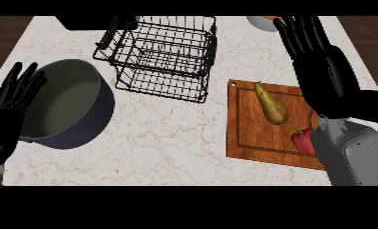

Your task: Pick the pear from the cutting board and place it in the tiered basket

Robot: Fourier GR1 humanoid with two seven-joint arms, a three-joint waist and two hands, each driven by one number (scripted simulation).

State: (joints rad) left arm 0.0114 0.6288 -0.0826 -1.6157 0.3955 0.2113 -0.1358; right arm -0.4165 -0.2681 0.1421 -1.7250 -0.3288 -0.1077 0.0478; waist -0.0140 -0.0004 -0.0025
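Observation:
A yellow-green pear [271,104] lies on the wooden cutting board [255,135] at the right of the counter, its thin end pointing away from me. The black wire tiered basket [162,58] stands at the back centre, left of the board, with nothing in it. My right hand [325,68] hovers open over the board's right edge, fingers straight and pointing away, just right of the pear and not touching it. My left hand [18,95] rests open at the left edge, fingers up.
A large grey pot [70,104] sits at the left beside my left hand. A red pepper [303,140] lies on the board near my right forearm. A white bowl [262,22] is at the back right. A dark object [88,21] stands behind the basket.

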